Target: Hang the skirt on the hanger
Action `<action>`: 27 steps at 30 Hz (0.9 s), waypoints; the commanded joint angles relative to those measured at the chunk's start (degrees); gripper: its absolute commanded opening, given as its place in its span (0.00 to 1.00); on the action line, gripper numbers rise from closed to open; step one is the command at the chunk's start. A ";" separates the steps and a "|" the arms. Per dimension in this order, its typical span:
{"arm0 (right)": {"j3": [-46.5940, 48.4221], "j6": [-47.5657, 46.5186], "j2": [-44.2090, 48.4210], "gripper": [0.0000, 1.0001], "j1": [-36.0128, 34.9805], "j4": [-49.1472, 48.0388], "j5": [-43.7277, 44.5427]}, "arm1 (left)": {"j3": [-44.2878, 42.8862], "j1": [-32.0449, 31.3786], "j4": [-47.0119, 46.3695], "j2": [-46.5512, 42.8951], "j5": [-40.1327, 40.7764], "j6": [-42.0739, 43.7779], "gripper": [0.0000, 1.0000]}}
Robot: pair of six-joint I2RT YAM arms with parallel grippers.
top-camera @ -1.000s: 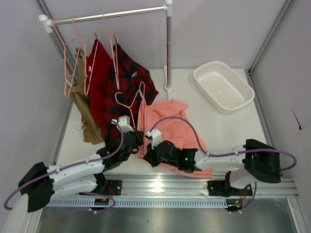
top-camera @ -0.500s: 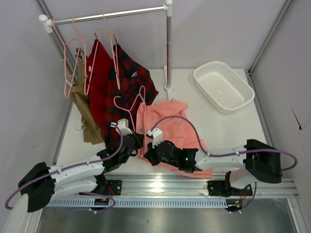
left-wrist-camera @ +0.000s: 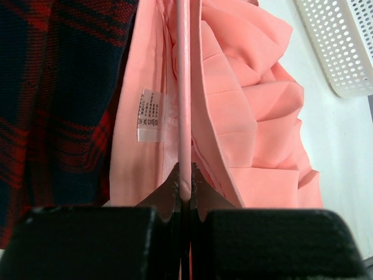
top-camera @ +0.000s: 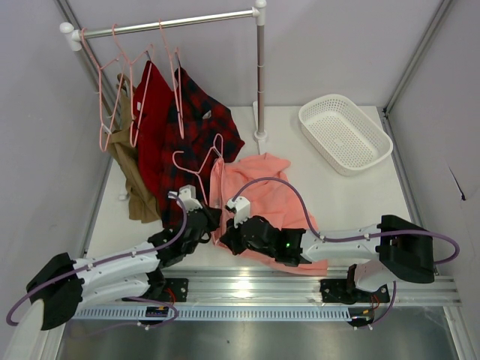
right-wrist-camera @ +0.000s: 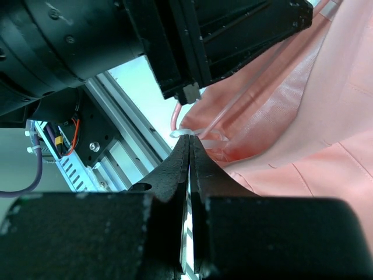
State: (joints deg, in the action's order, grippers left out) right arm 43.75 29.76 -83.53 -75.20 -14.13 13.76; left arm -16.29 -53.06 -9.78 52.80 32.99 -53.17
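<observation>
While our left gripper [left-wrist-camera: 185, 182] was clenched on the pink wire hanger [left-wrist-camera: 184, 87] and our right gripper [right-wrist-camera: 189, 147] pinched the salmon skirt [top-camera: 264, 189] at its waist edge, the skirt lay bunched on the table [top-camera: 352, 206], seemingly only partly threaded and not yet hung.

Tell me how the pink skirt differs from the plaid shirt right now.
Pattern: the skirt is plain salmon pink; the shirt is red-and-black plaid. Pose: the skirt lies bunched on the table; the shirt hangs from the rail. State: the hanger at the skirt's waist is clamped in the left gripper, off the rail; the shirt is already hung up. Both are soft cloth garments.
</observation>
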 commanded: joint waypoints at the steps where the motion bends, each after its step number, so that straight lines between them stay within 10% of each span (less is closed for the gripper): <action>1: 2.04 -1.46 1.79 0.00 -0.21 -3.54 -0.05 | -0.40 0.50 -1.29 1.43 1.20 -2.03 0.00; 27: 7.23 2.15 -2.17 0.00 0.23 -0.46 10.59 | -4.80 -0.73 12.23 -3.74 -0.65 -7.56 0.00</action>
State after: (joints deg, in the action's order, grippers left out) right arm 47.90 31.09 -84.86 -75.18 -12.56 20.51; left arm -18.87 -53.45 -0.78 51.44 32.40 -58.63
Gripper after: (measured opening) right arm 0.010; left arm 0.047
